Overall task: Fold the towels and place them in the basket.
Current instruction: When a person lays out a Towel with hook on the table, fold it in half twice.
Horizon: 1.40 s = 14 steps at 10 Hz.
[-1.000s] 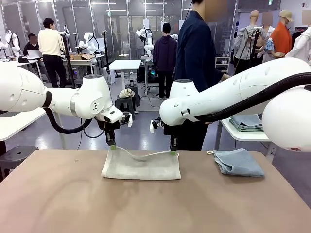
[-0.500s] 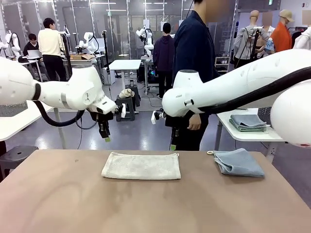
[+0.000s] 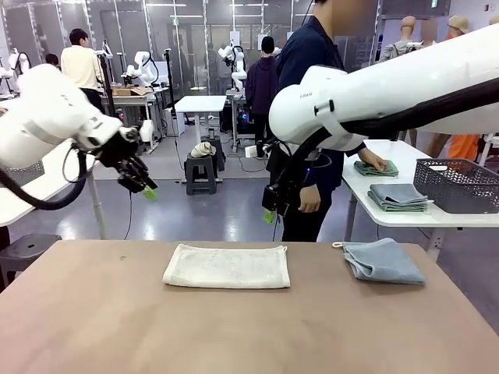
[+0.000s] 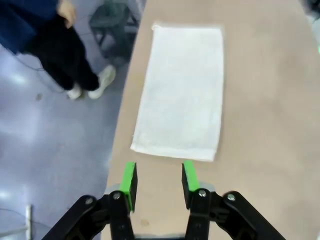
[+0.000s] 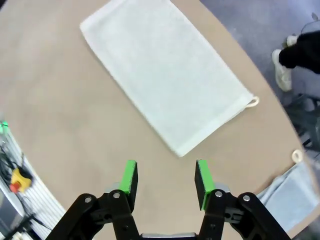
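On the counter (image 3: 93, 327) a cream towel (image 3: 226, 266) lies flat, with a grey-blue towel (image 3: 382, 260) at its 3 o'clock. Above it, the left end effector (image 3: 146, 189) at 10 o'clock and the right end effector (image 3: 270, 214) at 1 o'clock hang with fingers spread, holding nothing. Farther off at 2 o'clock, the basket (image 3: 458, 185) sits on a second counter (image 3: 390, 216).

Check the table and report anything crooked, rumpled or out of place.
The cream towel lies flat and square. The grey-blue towel at the right end of the table looks off: loosely folded, layers bulging unevenly, loop poking out at a corner. The basket sits apart on the side table.
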Available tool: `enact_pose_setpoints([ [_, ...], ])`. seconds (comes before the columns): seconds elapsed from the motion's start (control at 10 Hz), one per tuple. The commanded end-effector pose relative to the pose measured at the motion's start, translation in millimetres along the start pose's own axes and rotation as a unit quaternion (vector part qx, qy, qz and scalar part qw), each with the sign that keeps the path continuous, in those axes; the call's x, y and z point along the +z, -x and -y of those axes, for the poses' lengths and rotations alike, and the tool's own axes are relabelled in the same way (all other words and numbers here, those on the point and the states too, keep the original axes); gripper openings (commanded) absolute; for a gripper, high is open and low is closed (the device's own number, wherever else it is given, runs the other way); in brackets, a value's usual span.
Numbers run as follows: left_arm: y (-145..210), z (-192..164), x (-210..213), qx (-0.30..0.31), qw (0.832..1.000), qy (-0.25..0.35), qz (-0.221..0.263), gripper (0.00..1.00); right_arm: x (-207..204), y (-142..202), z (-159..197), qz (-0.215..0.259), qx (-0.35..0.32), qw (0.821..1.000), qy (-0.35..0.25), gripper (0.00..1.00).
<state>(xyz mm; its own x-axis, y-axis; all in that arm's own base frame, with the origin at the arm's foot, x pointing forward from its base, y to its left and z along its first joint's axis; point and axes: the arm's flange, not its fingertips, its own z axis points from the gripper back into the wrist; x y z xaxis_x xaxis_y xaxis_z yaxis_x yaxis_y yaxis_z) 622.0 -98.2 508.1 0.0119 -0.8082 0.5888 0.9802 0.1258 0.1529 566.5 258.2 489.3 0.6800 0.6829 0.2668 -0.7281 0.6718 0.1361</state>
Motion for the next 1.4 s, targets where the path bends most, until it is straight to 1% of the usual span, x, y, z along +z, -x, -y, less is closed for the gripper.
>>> enact_pose_setpoints([
  [0.0, 46, 21, 14, 0.021, 0.998, 0.036, 0.047, 0.48, -1, 32, -28, 0.016, -0.049, 0.999, 0.008, 0.59],
  [0.1, 65, 23, 22, 0.026, 0.995, 0.045, 0.084, 0.48, 3, 33, -36, 0.035, 0.007, 0.999, -0.006, 0.59],
  [0.2, 82, 24, 26, 0.024, 0.991, 0.057, 0.122, 0.48, 5, 13, -15, 0.004, -0.028, 1.0, -0.002, 0.59],
  [0.4, 114, 21, 28, 0.019, 0.98, 0.077, 0.182, 0.48, 5, 13, -15, 0.004, -0.028, 1.0, -0.002, 0.59],
  [0.6, 136, 18, 23, 0.022, 0.97, 0.081, 0.228, 0.48, 5, 13, -15, 0.004, -0.028, 1.0, -0.002, 0.59],
  [0.7, 139, 17, 18, 0.028, 0.967, 0.083, 0.24, 0.48, 4, 17, -18, 0.009, -0.032, 0.999, -0.004, 0.59],
  [0.8, 137, 16, 13, 0.032, 0.966, 0.079, 0.243, 0.48, -1, 16, -16, 0.015, -0.055, 0.998, -0.008, 0.59],
  [0.9, 132, 16, 8, 0.04, 0.968, 0.072, 0.236, 0.48, -7, 17, -14, 0.027, -0.085, 0.996, -0.005, 0.59],
  [1.0, 142, 21, 14, 0.037, 0.971, 0.08, 0.224, 0.48, -14, 16, -12, 0.03, -0.112, 0.993, 0.002, 0.59],
  [1.2, 142, 21, 14, 0.037, 0.971, 0.08, 0.224, 0.48, -41, 13, -4, 0.023, -0.189, 0.982, 0.019, 0.59],
  [1.3, 142, 21, 14, 0.037, 0.971, 0.08, 0.224, 0.48, -55, 13, -4, 0.008, -0.235, 0.971, 0.039, 0.59],
])
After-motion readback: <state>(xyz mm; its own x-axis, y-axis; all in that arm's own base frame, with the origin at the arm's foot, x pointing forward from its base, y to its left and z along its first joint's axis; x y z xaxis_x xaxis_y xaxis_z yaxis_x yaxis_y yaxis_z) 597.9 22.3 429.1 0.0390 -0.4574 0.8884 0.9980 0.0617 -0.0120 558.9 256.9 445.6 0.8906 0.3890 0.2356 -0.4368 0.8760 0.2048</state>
